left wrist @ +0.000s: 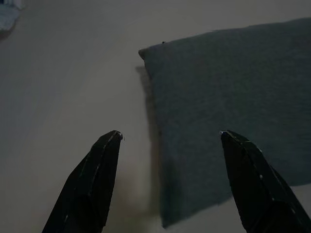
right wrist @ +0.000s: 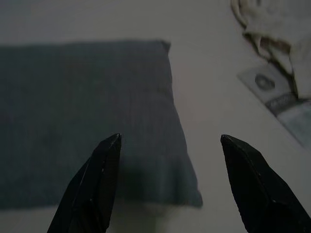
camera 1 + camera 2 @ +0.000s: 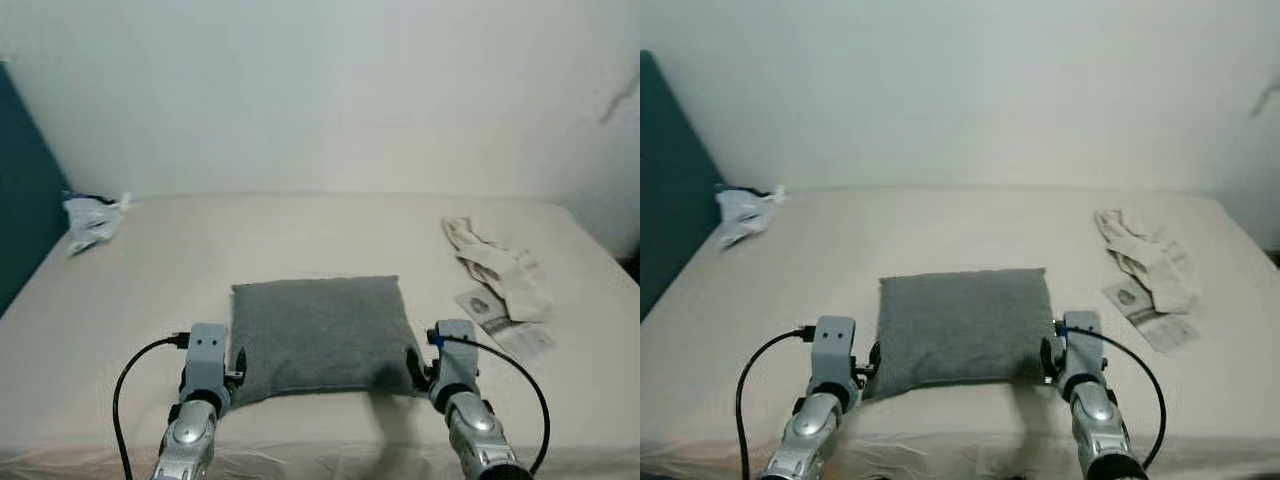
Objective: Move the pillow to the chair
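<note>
My left end effector (image 1: 167, 138) was spread wide, its two black fingers (image 1: 90, 179) straddling the near left edge of the grey pillow (image 3: 320, 335), one finger over the bare sheet and the other over the grey fabric. I could not tell whether either finger touched anything. My right end effector (image 2: 170, 141) was just as wide, set over the pillow's near right corner, with one finger above the fabric and the other above the sheet beside it. From my head camera, both wrists sat low at the near edge of the bed (image 3: 300, 225), the left one just beside the pillow's left corner and the right one just beside its right corner, a black cable looping from each.

The pillow lay flat on the cream bed, in the middle of the near half, roughly square to me and slightly rumpled along its front edge.

To my right, well apart from the pillow, a crumpled pale cloth (image 3: 495, 265) rested on the sheet, with a flat printed packet (image 3: 505, 325) partly under its near end. At the far left corner of the bed lay a small crumpled white-and-blue bundle (image 3: 93, 220), close to a dark teal panel (image 3: 22, 215) along the bed's left side. A plain pale wall (image 3: 330, 90) rose behind the bed.
</note>
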Controlling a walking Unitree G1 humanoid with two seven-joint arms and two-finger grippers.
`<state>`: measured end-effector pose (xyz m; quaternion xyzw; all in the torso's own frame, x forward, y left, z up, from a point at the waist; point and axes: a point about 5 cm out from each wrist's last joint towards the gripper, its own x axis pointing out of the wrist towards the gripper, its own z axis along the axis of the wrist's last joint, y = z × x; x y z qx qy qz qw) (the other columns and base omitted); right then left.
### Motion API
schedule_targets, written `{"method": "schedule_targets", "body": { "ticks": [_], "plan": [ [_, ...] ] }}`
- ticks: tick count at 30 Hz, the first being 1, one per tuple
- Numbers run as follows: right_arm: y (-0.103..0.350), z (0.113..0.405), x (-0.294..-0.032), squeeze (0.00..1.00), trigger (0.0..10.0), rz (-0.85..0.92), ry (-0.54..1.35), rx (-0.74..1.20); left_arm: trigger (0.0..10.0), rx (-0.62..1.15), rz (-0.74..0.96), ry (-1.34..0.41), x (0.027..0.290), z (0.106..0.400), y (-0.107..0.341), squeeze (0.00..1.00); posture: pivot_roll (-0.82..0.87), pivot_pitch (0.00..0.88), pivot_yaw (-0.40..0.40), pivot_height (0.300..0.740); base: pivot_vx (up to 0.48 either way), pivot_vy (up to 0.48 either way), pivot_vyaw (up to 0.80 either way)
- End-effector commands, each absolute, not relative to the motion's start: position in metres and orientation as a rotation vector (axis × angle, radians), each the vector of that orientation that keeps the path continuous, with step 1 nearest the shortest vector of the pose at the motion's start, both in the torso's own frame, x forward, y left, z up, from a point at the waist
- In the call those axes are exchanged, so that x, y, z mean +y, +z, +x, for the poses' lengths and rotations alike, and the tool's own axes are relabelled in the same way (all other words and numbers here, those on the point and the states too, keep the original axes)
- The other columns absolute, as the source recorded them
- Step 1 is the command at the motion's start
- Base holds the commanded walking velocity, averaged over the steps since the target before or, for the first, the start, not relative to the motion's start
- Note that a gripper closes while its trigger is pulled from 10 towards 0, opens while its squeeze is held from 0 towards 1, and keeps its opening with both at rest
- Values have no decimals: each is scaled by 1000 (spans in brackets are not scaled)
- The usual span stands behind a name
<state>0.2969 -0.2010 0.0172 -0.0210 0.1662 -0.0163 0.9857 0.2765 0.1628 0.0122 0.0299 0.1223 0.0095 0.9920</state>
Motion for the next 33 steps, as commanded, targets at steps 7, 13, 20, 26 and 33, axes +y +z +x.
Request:
{"method": "schedule_targets", "body": {
  "ticks": [7,13,20,26,33],
  "plan": [
    [38,318,-194,0,10000,-59,67,279,10000,218,114,-30,163,291,22,0,-29,34,-3,735,0,0,0],
    [47,326,-187,0,10000,-105,142,263,10000,193,147,-77,166,301,33,0,-28,39,-3,705,0,0,0],
    [48,327,-181,0,10000,-91,185,257,10000,196,147,-66,172,303,34,0,-23,44,1,675,0,0,0],
    [45,327,-175,0,10000,-80,198,264,10000,199,151,-77,171,303,34,0,-20,44,0,645,0,0,0],
    [46,327,-175,0,10000,-118,199,260,10000,203,148,-76,170,304,34,0,-23,52,1,625,0,0,0]
  ]
}}
